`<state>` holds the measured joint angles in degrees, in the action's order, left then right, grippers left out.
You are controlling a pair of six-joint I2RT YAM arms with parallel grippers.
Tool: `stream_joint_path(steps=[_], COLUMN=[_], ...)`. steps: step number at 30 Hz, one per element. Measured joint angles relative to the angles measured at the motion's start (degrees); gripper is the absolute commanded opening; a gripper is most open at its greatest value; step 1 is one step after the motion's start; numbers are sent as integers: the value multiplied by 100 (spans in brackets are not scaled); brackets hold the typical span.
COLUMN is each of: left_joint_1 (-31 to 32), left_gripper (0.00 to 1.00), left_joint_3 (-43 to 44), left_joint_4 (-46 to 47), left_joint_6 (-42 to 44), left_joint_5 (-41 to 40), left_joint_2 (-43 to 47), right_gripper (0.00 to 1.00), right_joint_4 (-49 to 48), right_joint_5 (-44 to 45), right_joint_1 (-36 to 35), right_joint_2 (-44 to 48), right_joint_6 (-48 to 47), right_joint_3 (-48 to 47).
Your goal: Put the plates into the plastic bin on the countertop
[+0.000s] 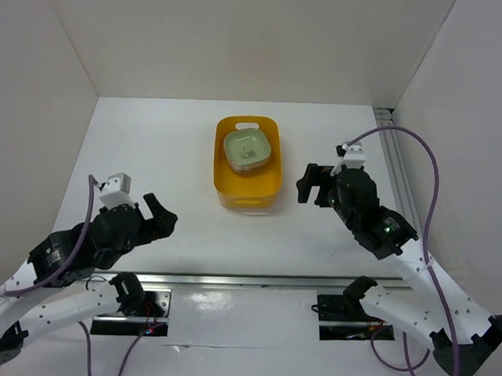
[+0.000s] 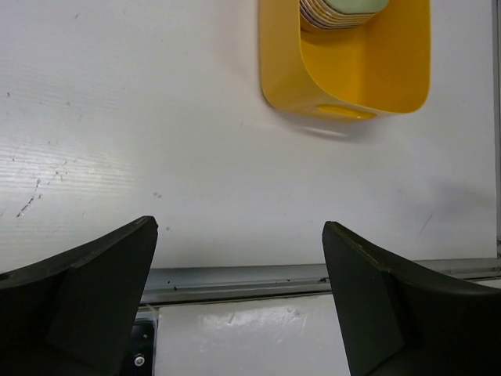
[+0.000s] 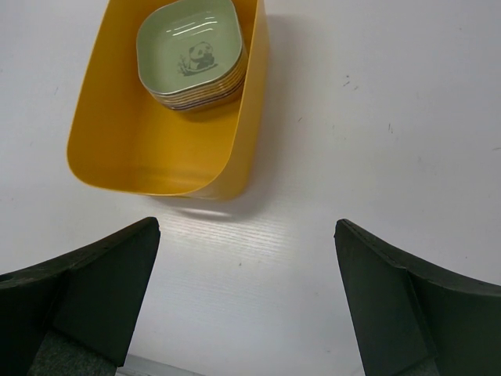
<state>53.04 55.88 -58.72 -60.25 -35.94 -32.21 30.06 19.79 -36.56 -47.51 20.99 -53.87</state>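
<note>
The orange-yellow plastic bin point(image 1: 249, 165) stands on the white countertop point(image 1: 153, 150) at the middle back. Inside it is a stack of plates point(image 1: 248, 150) at its far end, the pale green one with a panda motif point(image 3: 190, 48) on top; the ones beneath show only as edges. The bin also shows in the left wrist view point(image 2: 368, 70) and in the right wrist view point(image 3: 149, 149). My left gripper point(image 1: 160, 219) is open and empty, near the front left. My right gripper point(image 1: 314, 184) is open and empty, just right of the bin.
White walls enclose the countertop on three sides. A metal rail point(image 1: 255, 280) runs along the front edge by the arm bases. A purple cable point(image 1: 427, 171) loops over the right arm near the right wall.
</note>
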Motion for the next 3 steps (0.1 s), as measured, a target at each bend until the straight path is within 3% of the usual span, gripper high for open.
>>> stream_joint_path(steps=[3], left_joint_1=[2], left_gripper=[100], left_joint_3=[-50], left_joint_4=[-50], left_joint_6=[0], left_joint_5=[-4], left_joint_2=[142], right_gripper=[100], right_joint_4=[4], right_joint_5=[42], right_joint_1=[-7], right_joint_2=[-55], right_joint_6=[17], right_joint_3=[0])
